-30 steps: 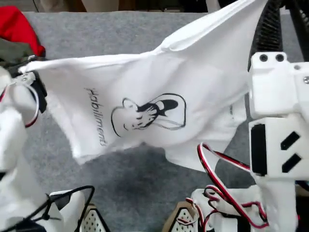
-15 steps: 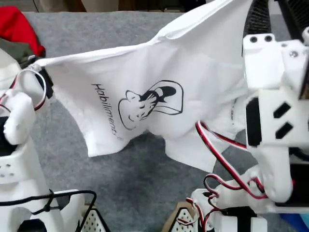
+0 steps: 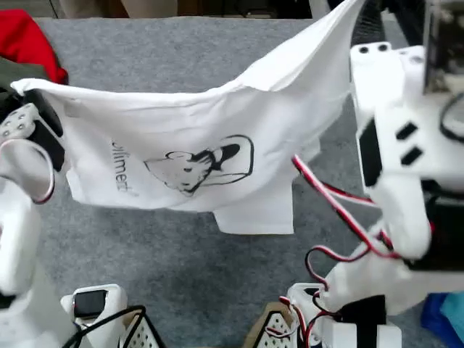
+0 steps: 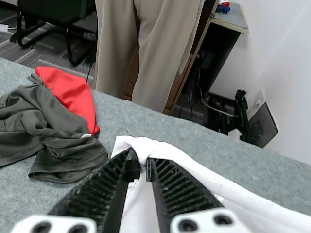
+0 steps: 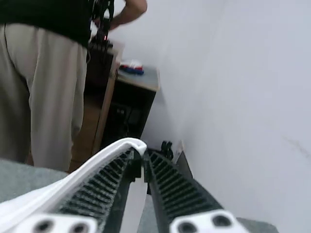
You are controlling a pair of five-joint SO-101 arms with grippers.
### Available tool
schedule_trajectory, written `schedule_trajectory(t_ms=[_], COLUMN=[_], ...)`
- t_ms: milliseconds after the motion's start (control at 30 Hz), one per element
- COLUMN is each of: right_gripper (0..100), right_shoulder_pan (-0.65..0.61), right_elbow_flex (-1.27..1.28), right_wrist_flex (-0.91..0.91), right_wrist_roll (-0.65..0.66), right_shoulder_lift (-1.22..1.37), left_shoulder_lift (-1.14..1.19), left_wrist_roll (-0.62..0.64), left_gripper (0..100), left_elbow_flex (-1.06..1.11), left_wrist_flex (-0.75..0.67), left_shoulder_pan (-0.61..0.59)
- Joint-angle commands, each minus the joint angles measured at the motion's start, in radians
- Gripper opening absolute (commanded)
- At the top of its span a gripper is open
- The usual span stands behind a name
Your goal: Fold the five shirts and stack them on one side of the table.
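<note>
1. The left hand (image 4: 139,167) is pinched narrow on one corner of the white printed shirt (image 3: 188,123).
2. The right hand (image 5: 144,158) clamps another edge.
3. The shirt hangs stretched above the grey tabletop (image 3: 181,268).

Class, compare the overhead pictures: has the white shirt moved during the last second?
Yes. The white shirt has slid sideways, so its printed drawing now sits nearer the red garment lying in the far corner.

Stretched between the left gripper (image 4: 138,167) and right gripper (image 5: 143,158), the white shirt (image 3: 188,138) has shifted left, its left corner carried further left and its hanging lower edge levelled out.
</note>
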Motion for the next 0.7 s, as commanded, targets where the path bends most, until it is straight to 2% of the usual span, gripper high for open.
schedule_trajectory(t_ms=[0,267,667], right_gripper=[0.5,0.5,0.5], right_shoulder_pan=[0.007,0.015,0.008], right_elbow_flex=[0.027,-0.048,-0.216], right_wrist_flex=[-0.003,-0.077,-0.078], right_wrist_roll=[0.005,0.012,0.011], right_shoulder_lift=[0.001,-0.031,-0.191], left_shoulder_lift=[-0.008,-0.025,-0.366], left_wrist_roll=[-0.002,0.005,0.0], left_gripper=[2,2,2], left_elbow_flex=[0.028,0.025,0.021], left_wrist_flex=[-0.034,-0.011,-0.064], left_shoulder_pan=[-0.015,-0.011,-0.008])
